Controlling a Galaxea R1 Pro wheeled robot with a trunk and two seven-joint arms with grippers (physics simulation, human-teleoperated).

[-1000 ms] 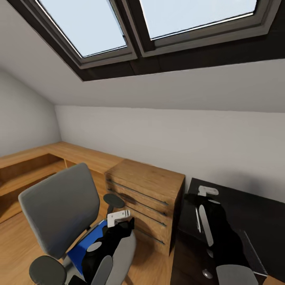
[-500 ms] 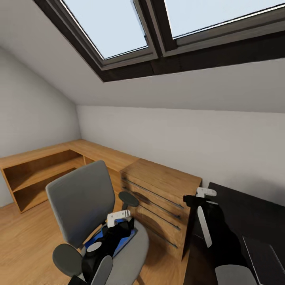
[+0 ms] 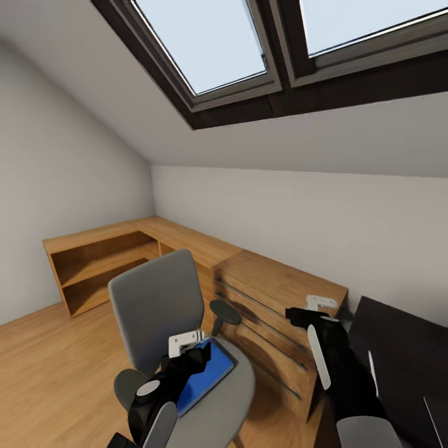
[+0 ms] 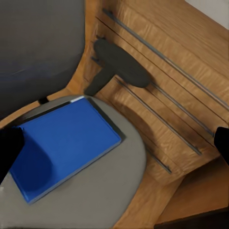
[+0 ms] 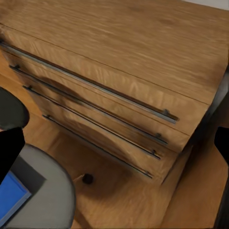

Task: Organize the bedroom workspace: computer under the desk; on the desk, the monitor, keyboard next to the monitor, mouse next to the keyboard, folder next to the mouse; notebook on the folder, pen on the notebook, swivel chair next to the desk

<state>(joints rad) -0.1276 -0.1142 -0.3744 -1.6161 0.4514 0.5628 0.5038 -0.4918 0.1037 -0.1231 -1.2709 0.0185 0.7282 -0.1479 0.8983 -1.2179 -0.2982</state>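
The swivel chair has a grey back, black armrests and a grey seat. A bright-blue folder lies flat on that seat. My left gripper hangs just above the folder, open, with nothing between its fingers. My right gripper is open in front of the wooden drawer chest, also with nothing in it. A corner of the folder shows in the right wrist view. The black desk lies at the far right.
A light-wood chest of drawers with long metal handles stands between chair and desk. Low wooden shelving runs along the walls behind the chair. A skylight sits in the sloped ceiling. Wood floor lies open to the left.
The whole head view has swung left: chair, chest and shelving now sit further right in the picture, and less of the desk shows. Both arms keep their place in the picture.
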